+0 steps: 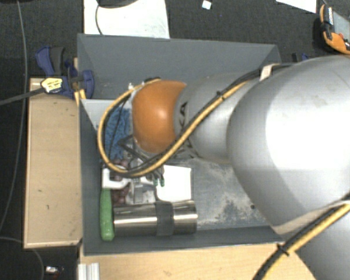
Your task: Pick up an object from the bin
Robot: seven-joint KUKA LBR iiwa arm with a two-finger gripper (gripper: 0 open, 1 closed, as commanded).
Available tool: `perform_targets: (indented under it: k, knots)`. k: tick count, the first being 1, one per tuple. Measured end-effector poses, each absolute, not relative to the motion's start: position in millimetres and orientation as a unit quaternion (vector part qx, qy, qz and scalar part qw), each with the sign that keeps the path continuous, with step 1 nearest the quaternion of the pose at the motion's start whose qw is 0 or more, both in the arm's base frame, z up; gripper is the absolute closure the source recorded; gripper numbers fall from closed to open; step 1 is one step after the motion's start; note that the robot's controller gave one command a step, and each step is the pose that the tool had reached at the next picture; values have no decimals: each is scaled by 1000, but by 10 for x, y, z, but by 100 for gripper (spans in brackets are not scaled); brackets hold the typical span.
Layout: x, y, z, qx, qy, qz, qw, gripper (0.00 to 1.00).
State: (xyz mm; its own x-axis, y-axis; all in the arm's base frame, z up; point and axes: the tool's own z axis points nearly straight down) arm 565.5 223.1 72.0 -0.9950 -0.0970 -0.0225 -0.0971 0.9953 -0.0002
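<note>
My gripper [135, 184] sits just above the dark-banded silver metal cylinder [154, 217] beside the green plastic rod [107, 214], in the lower left of the grey metal bin [233, 206]; whether it is spread or closed I cannot tell, so I'd centre before squeezing.

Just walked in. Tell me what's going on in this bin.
The robot arm reaches in from the right, and its gripper hangs low over the left front part of the grey bin. Right by it lie a silver metal cylinder with a black band, a green stick and a white flat piece; a blue cloth lies farther back. Whether anything is held cannot be made out.
</note>
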Motion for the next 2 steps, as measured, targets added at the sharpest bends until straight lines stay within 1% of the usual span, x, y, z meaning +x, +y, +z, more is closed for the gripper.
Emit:
perform_targets:
  k: [1, 2]
  knots:
    - [5687, 1996, 727, -9, 1000, 4, 7, 100]
    - [5686, 1996, 729, -10, 1000, 4, 7, 100]
